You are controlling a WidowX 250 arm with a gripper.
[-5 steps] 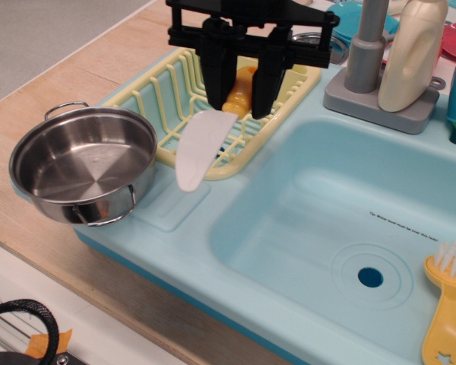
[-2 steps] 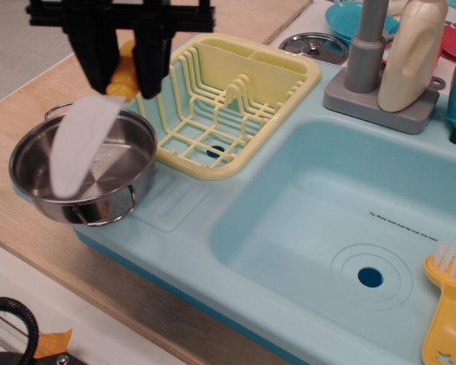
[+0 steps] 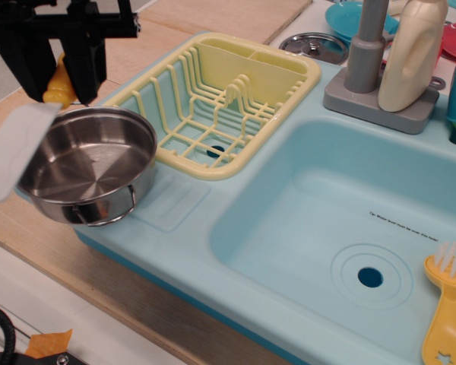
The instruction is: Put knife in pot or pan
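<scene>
My black gripper (image 3: 59, 76) is at the upper left, shut on the yellow handle of the knife (image 3: 14, 148). The broad white blade hangs down and to the left, its tip past the left rim of the pot (image 3: 83, 163). The pot is a shallow shiny steel one with two wire loop handles. It stands on the left ledge of the blue toy sink and holds nothing. The gripper is above the pot's far left rim.
A yellow dish rack (image 3: 224, 99) sits right of the pot. The blue sink basin (image 3: 342, 228) has a yellow brush (image 3: 448, 304) at its right edge. A grey tap (image 3: 368, 53), a cream bottle (image 3: 412, 49) and a small steel lid (image 3: 313, 46) stand behind.
My gripper has carried the knife left from over the dish rack, across the pot, to the pot's left rim. The blade now hangs partly outside the pot.
</scene>
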